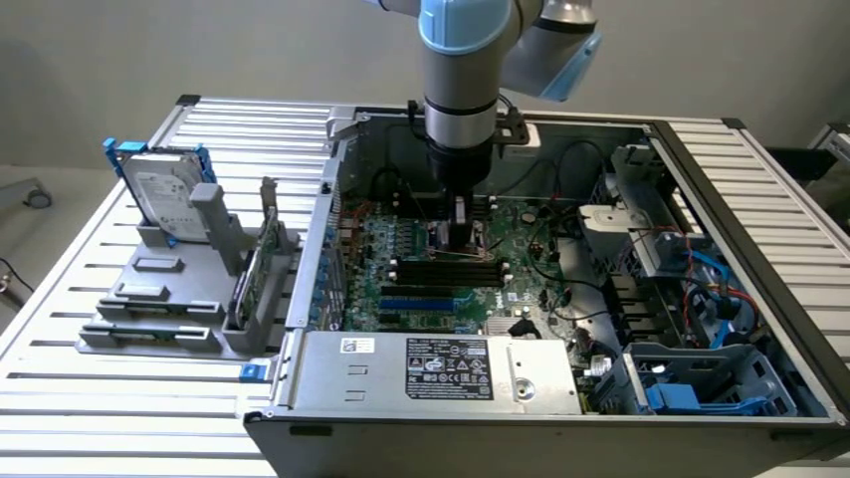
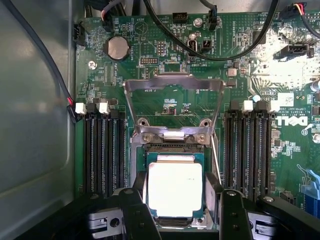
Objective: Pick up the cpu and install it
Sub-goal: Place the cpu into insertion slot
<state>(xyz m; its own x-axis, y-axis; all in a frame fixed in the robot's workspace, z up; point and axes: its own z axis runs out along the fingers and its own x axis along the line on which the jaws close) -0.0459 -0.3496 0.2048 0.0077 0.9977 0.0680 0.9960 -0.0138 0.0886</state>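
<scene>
Holding the cpu [image 2: 175, 189] by 2 opposite edges in wide-set jaws, my gripper [image 2: 176, 200] hangs over the open socket [image 2: 175, 148] between the memory slots [image 2: 105, 150] on the motherboard [image 2: 150, 55]; I judge it wants keeping level and square, clear of the raised load plate [image 2: 172, 84].

Silvery cpu [image 2: 175, 189], green mobo [image 2: 95, 82], black RAM slots [image 2: 105, 150]

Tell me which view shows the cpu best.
Wrist view: the cpu faces the camera, its whole top visible, between the end effector's fingers. Exterior view: the arm stands over that spot and covers it.
</scene>
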